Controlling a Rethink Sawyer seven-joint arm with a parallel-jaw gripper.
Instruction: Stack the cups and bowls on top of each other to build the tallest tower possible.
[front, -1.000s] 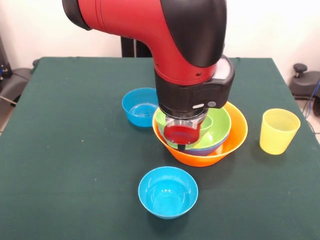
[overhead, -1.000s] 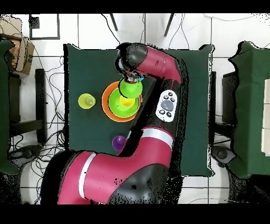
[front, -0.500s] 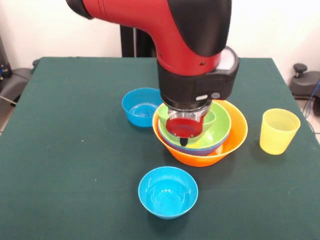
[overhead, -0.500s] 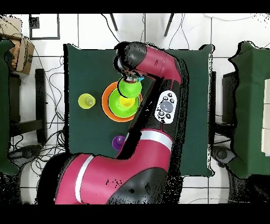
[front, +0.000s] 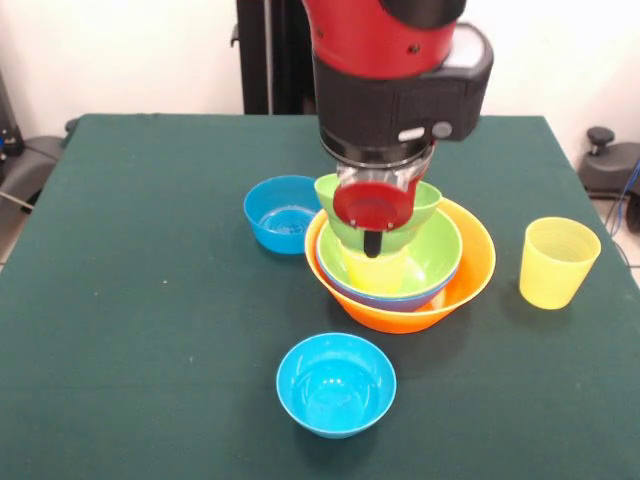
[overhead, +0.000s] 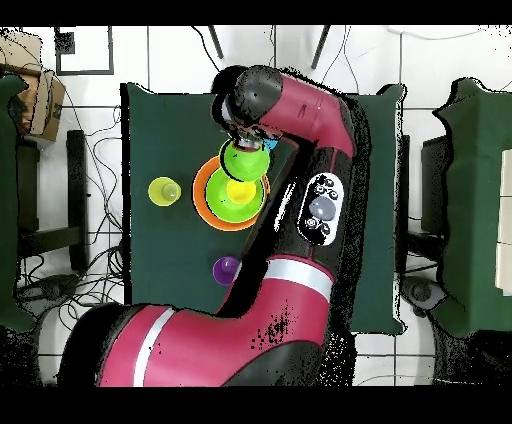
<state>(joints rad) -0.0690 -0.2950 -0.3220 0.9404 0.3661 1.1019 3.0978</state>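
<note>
The green worktop (front: 150, 300) fills the front view, and the red and black arm (front: 400, 60) drops in from the top centre. Just right of centre sits the tower (front: 400, 270): the big orange bowl (front: 470, 275) at the bottom, a blue bowl (front: 385, 298) nested in it showing only its rim, then the medium green bowl (front: 435, 255), with a yellow cup (front: 378, 270) standing inside. The small green bowl (front: 420, 205) hangs above that stack, lifted off it, gripped at its near rim by the end effector (front: 372, 240) — one dark finger runs down the bowl's outer wall. Over at the right of the frame stands the ribbed pale yellow cup (front: 558, 262), upright and well apart from the tower. One small blue bowl (front: 335, 385) sits at bottom centre, another small blue bowl (front: 278, 212) just left of the orange one. In the overhead view, the purple cup (overhead: 226, 269) stands below the tower, beside the arm.
</note>
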